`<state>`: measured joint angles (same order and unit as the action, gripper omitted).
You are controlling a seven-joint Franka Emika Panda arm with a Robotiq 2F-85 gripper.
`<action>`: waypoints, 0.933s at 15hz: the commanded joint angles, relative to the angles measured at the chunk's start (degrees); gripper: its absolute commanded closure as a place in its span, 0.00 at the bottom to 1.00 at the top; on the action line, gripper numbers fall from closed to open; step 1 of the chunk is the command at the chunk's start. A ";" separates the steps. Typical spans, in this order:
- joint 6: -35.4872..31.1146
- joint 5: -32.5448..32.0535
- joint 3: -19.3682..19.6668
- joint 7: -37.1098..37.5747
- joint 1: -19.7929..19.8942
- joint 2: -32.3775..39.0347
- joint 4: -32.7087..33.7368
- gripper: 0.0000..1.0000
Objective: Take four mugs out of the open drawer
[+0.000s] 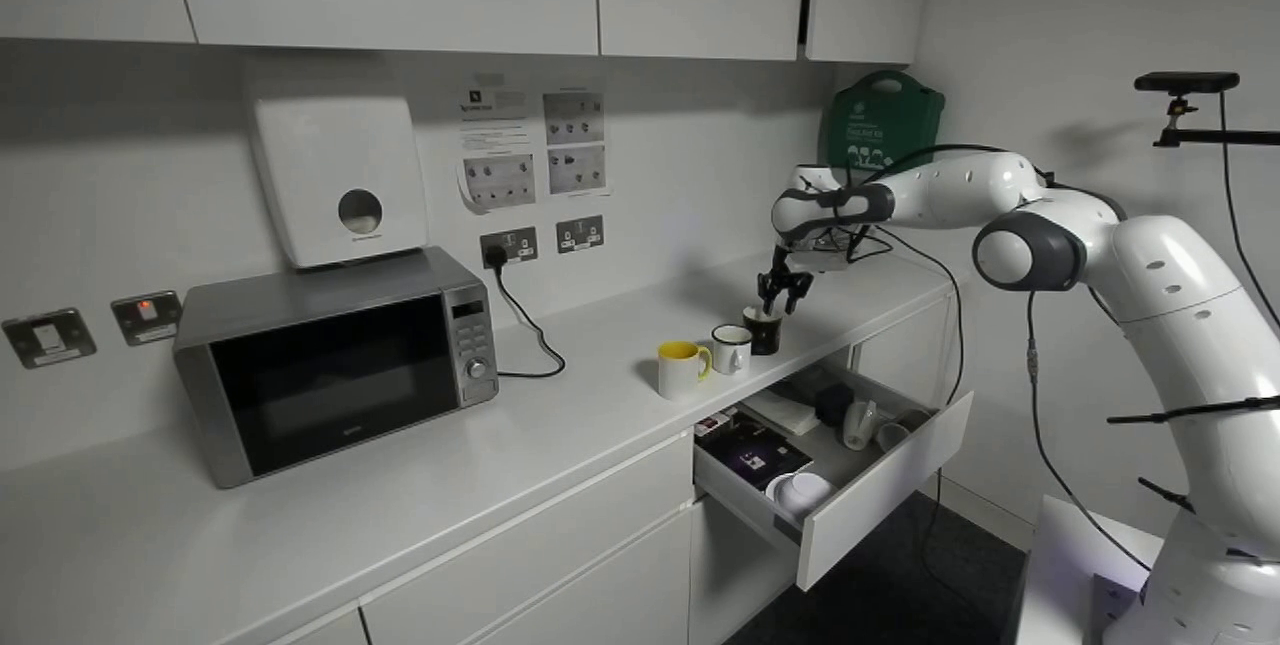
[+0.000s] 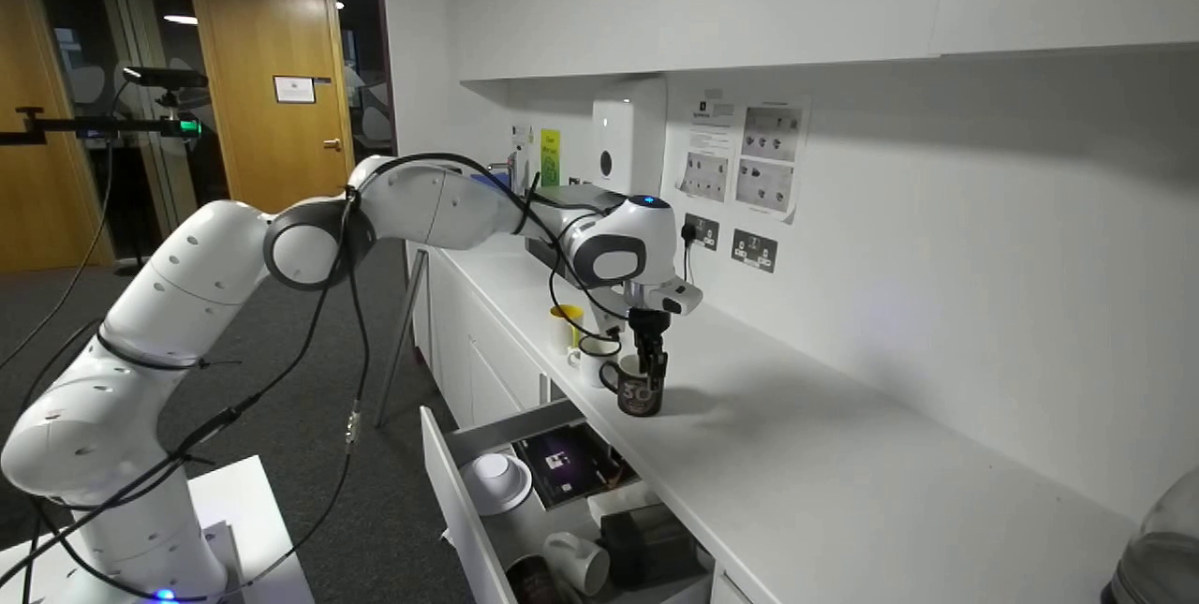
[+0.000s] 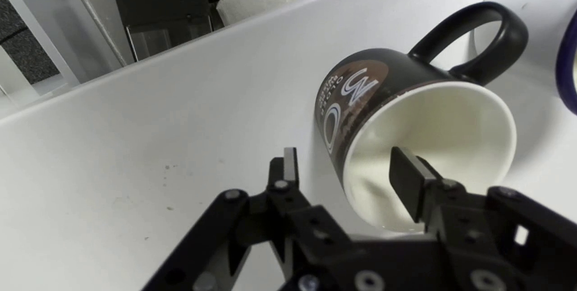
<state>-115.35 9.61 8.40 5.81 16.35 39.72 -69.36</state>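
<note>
So I was at the counter (image 1: 560, 415) with my jaws standing apart, gripper (image 3: 346, 164) straddling the wall of the black mug (image 3: 423, 119): one jaw in or just over its mouth (couldn't tell how deep), the other outside, nothing pinched that I could see. The mug sat upright beside the dark-rimmed white mug (image 1: 732, 353), with the yellow-lined mug (image 1: 680, 372) next along. I took the step to be letting go of number three, with one left to fetch from the drawer (image 1: 885, 488).

Next move, imo: straight up, no sideways drift, since the inner jaw might've hooked the rim and tipped the mug or shoved it into its white neighbour. Then swing over the drawer. For number four, the pale mug (image 2: 583, 565) lying on its side in there looked like the obvious pick, though it'd probably want a different angle from an upright one.
</note>
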 commanded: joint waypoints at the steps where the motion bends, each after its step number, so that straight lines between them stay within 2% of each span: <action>1: 0.09 1.06 -0.58 -2.08 1.03 -1.97 -1.07 0.09; 3: 0.00 2.05 -0.89 -2.68 1.67 -3.27 -2.21 0.00; 8: -0.62 3.64 -0.96 -3.21 2.44 -7.79 -6.19 0.00; 14: -2.19 4.10 -0.34 -5.47 2.38 -16.30 -17.22 0.00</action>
<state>-115.34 12.45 8.42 3.34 18.19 30.73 -76.61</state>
